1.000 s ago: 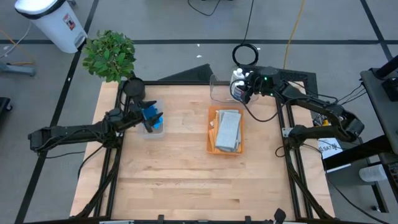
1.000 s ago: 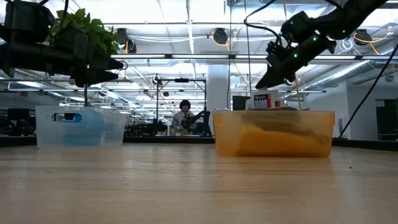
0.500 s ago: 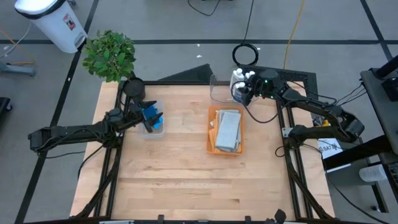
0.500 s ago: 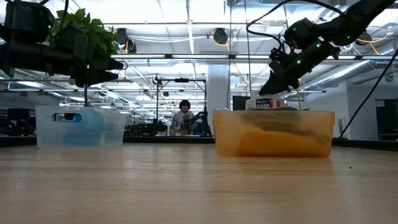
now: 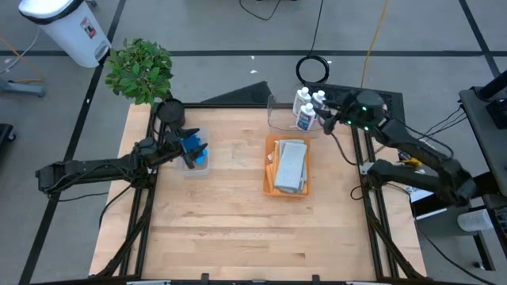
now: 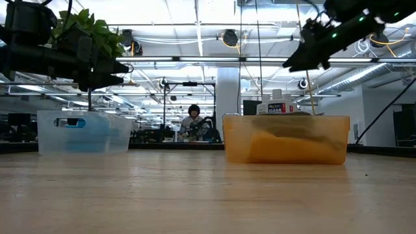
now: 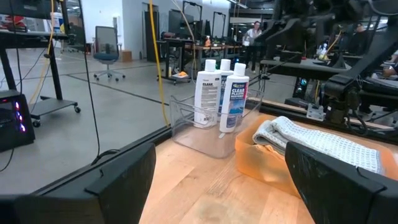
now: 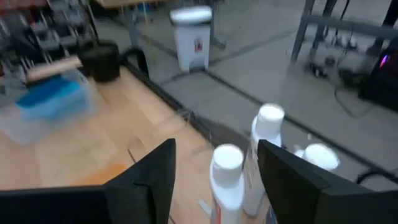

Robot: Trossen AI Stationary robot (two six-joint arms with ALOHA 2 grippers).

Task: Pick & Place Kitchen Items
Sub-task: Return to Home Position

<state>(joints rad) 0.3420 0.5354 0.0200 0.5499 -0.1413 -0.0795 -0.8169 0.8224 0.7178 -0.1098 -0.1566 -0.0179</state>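
Note:
Three white bottles with blue labels stand upright in a clear bin at the table's far edge. My right gripper hangs open just right of them and above them, touching nothing. A folded grey cloth lies in the orange tray. Blue sponges lie in a clear bin at the left. My left gripper holds open, level, above that bin.
A potted plant stands at the table's far left corner, with a white waste bin on the floor beyond it. Bare wood takes up the near half of the table. A person sits far off in the room.
My right gripper has drawn back from the bottles toward the table's right edge and has risen clear of their caps. The bottles stand where they were in the clear bin.

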